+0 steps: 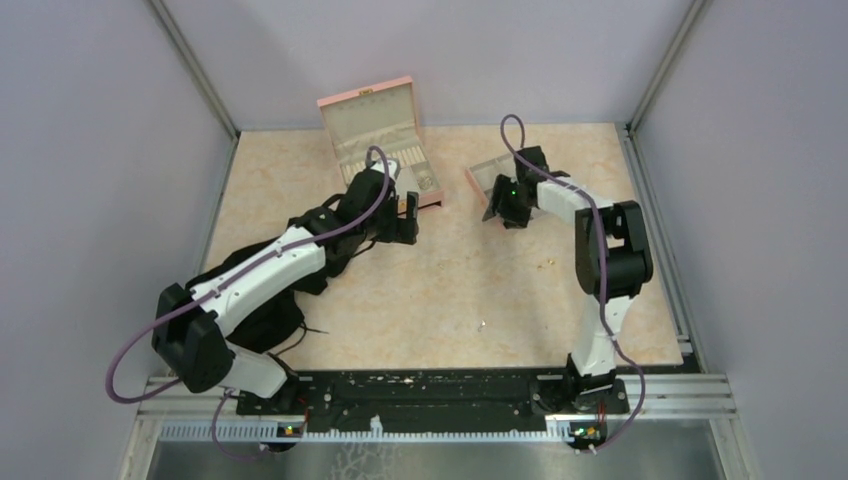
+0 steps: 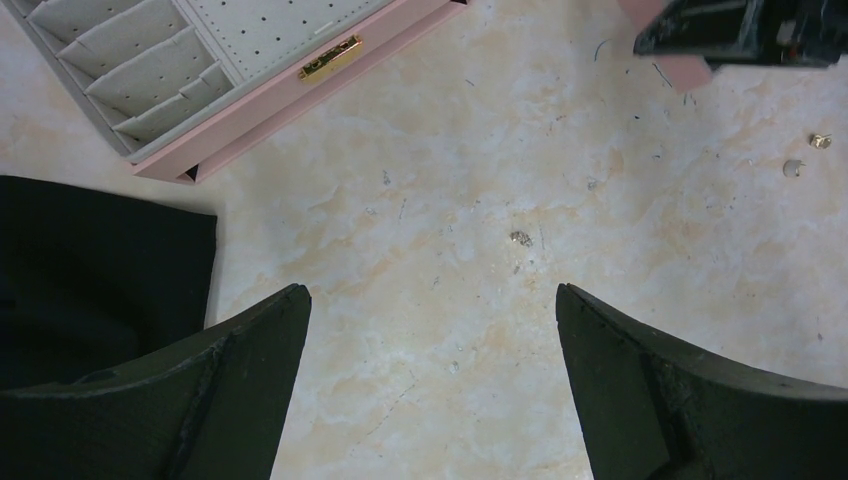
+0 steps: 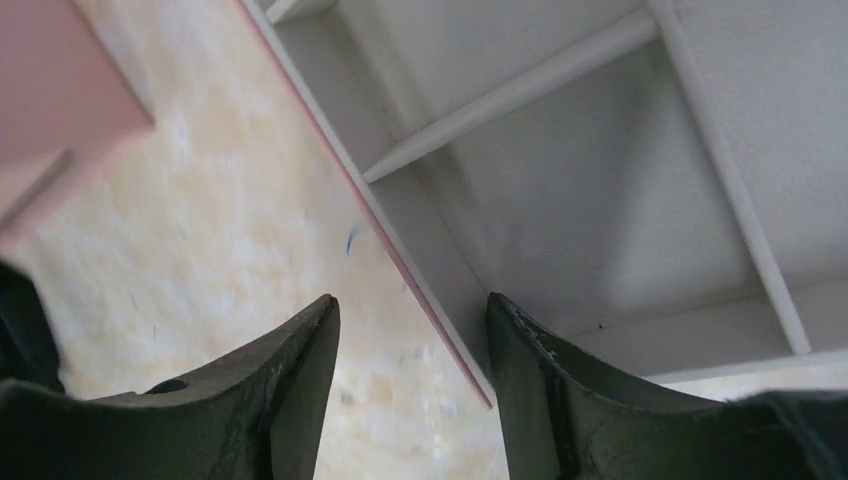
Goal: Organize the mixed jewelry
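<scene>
Closest in the left wrist view, the left gripper is spread wide with nothing between its black fingers, hovering over the marbled beige tabletop. The mixed jewelry lies loose on that surface. One glinting speck sits just ahead of the gap between the fingers, and a small gold-toned stud and a pale piece lie side by side further right. From above, two more specks show on the table, one beside the right arm and one nearer the arm bases. The pink jewelry box stands open at the back left, its cream ring rolls and brass clasp facing the left gripper. A black cloth lies under the left arm. The right gripper is partly spread and straddles the pink rim of the compartment tray. Bare tabletop shows between the rim and one finger, so it is not clamped.
</scene>
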`<action>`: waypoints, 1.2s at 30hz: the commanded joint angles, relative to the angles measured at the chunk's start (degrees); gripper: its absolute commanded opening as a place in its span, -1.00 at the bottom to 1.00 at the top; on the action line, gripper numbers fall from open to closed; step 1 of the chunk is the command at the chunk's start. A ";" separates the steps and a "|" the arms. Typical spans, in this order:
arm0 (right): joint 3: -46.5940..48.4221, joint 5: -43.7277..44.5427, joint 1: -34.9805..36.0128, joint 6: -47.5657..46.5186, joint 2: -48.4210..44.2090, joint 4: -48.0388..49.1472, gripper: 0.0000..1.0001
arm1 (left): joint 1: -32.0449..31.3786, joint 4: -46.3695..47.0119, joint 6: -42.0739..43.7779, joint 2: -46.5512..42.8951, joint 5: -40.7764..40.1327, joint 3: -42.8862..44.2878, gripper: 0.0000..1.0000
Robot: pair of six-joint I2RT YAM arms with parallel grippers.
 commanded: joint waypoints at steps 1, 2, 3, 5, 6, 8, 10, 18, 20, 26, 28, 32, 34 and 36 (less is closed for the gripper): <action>-8.18 -4.06 3.12 0.53 -10.97 -0.49 0.12 | 0.16 0.80 0.18 1.22 0.92 0.09 0.97; -9.80 -4.35 3.46 0.34 -12.93 -1.12 0.12 | 0.17 1.08 0.29 1.61 1.27 0.13 0.97; -10.88 -4.29 3.53 0.15 -15.00 -2.14 0.12 | 0.17 1.23 0.27 2.00 1.55 0.26 0.97; -11.00 -1.45 3.54 -0.88 -18.66 -5.84 0.13 | 0.16 1.34 0.73 3.17 2.02 0.96 0.97; -10.43 1.73 3.48 -1.29 -20.72 -7.95 0.13 | 0.17 1.30 1.05 3.58 2.20 1.52 0.97; -10.01 9.76 3.19 -1.22 -26.14 -10.41 0.15 | 0.09 1.17 1.88 4.28 2.19 2.56 0.97; -11.30 17.95 2.10 -0.39 -30.82 -11.19 0.18 | 0.08 1.17 2.83 4.59 1.63 3.44 0.97; -18.88 24.32 -5.19 1.68 -34.10 -14.97 -0.04 | 0.08 1.34 3.62 4.78 -1.25 3.65 0.97; -19.42 23.88 -5.22 0.92 -32.73 -14.65 -0.10 | 0.11 1.34 3.32 4.97 -0.51 3.43 0.97; -20.39 23.90 -5.24 0.48 -28.23 -13.09 -0.22 | 0.09 1.03 3.40 4.99 1.23 2.99 0.97; -20.53 23.83 -5.22 0.62 -26.85 -12.71 -0.28 | 0.05 0.64 3.27 4.62 1.00 2.60 0.97; -21.18 23.89 -5.23 0.84 -24.87 -11.04 -0.37 | 0.05 0.74 3.09 3.52 0.63 1.45 0.97; -21.20 24.40 -5.21 0.77 -23.75 -10.99 -0.38 | 0.08 0.73 2.85 3.02 0.40 0.96 0.97; -21.20 24.84 -5.17 0.59 -23.27 -10.82 -0.36 | 0.02 0.73 2.59 2.51 0.21 0.45 0.97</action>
